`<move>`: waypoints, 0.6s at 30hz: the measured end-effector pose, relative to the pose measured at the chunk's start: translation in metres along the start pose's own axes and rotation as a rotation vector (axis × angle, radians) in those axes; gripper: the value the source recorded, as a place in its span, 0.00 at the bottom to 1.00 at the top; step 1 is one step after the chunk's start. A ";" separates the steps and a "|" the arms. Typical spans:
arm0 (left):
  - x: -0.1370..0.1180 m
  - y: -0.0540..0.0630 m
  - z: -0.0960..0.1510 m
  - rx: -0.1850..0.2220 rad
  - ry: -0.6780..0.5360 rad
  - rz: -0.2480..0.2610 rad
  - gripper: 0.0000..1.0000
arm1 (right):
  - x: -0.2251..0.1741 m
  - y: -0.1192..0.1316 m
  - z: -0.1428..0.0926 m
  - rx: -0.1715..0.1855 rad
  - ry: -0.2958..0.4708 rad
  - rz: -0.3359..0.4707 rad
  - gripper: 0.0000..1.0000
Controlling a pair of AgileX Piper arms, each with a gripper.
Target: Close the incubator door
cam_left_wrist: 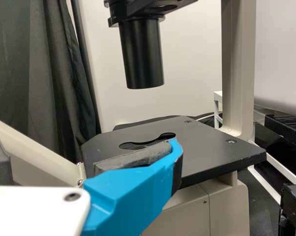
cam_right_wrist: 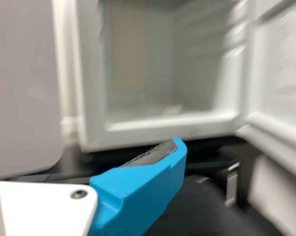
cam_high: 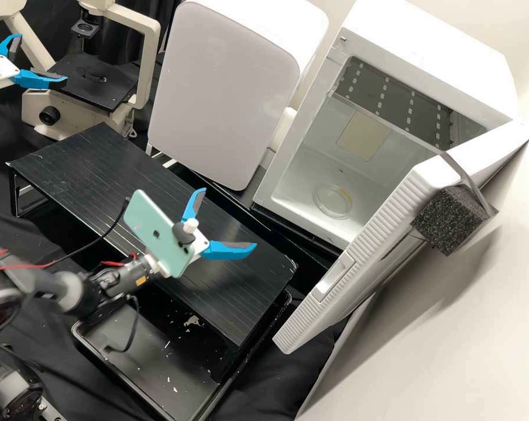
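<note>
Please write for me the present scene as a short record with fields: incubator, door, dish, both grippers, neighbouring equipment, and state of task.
Incubator: white cabinet, front uncovered
Door: incubator door, swung wide open, black foam block on it
Dish: clear round dish on the incubator's floor
Right gripper: open, empty, above the black stand, apart from the door
Left gripper: open, empty, near the microscope
Neighbour: white box with grey front
Task state: door not yet closed
</note>
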 end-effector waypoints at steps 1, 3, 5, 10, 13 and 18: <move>0.000 0.000 0.000 0.000 0.000 0.000 1.00 | -0.007 0.008 -0.001 0.000 0.005 0.040 1.00; 0.000 0.000 0.000 0.000 0.000 0.000 1.00 | -0.020 0.019 -0.001 0.001 0.012 0.103 1.00; 0.000 0.000 0.000 0.000 0.000 0.000 1.00 | -0.032 0.033 -0.003 -0.004 0.026 0.176 1.00; 0.000 0.000 0.000 0.000 0.000 0.000 1.00 | -0.052 0.059 0.005 -0.028 -0.007 0.344 1.00; 0.000 0.000 0.000 0.000 0.000 0.000 1.00 | -0.055 0.069 0.014 -0.036 -0.057 0.401 1.00; 0.000 0.000 0.000 0.000 0.000 0.000 1.00 | -0.046 0.078 0.033 -0.043 -0.149 0.431 1.00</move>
